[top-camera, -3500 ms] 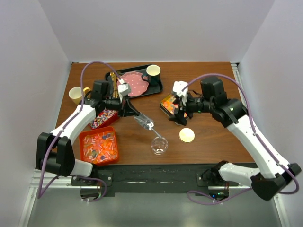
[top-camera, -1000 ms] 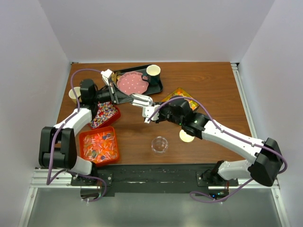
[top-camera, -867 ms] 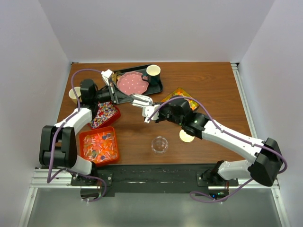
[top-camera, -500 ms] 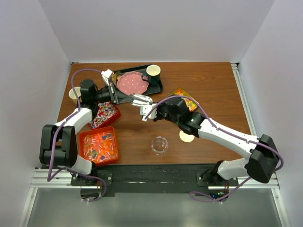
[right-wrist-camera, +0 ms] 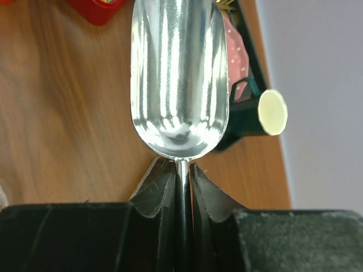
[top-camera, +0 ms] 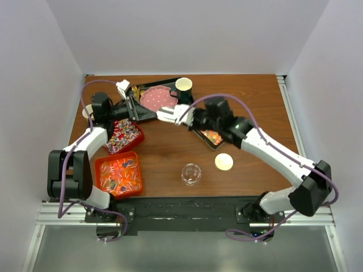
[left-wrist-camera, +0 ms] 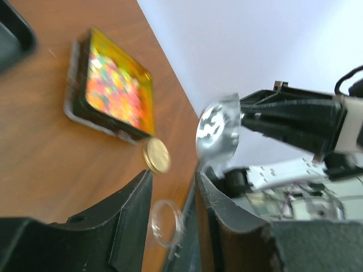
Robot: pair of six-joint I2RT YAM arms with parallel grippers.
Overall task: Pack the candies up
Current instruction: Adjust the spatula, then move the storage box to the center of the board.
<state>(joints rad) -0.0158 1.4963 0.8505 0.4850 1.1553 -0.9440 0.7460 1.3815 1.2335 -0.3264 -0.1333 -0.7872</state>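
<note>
Two red trays (top-camera: 139,175) and one black tray (top-camera: 203,140) hold candies (top-camera: 119,175).

In the top view the left arm (top-camera: 93,135) hides most of the yellow cup (top-camera: 85,113) at the far left of the table (top-camera: 266,96). The right arm (top-camera: 252,140) covers much of the tray (top-camera: 212,147) of tiny candies (top-camera: 212,136). In the left wrist view those candies blur into colour patches, and the clear cup shows almost whole between the left hand's fingers. In the right wrist view the scoop (right-wrist-camera: 178,79) hides most of the pink plate (right-wrist-camera: 233,48). Its handle vanishes inside the right hand (right-wrist-camera: 178,165), and the top edge cuts the red tray (right-wrist-camera: 96,7).
</note>
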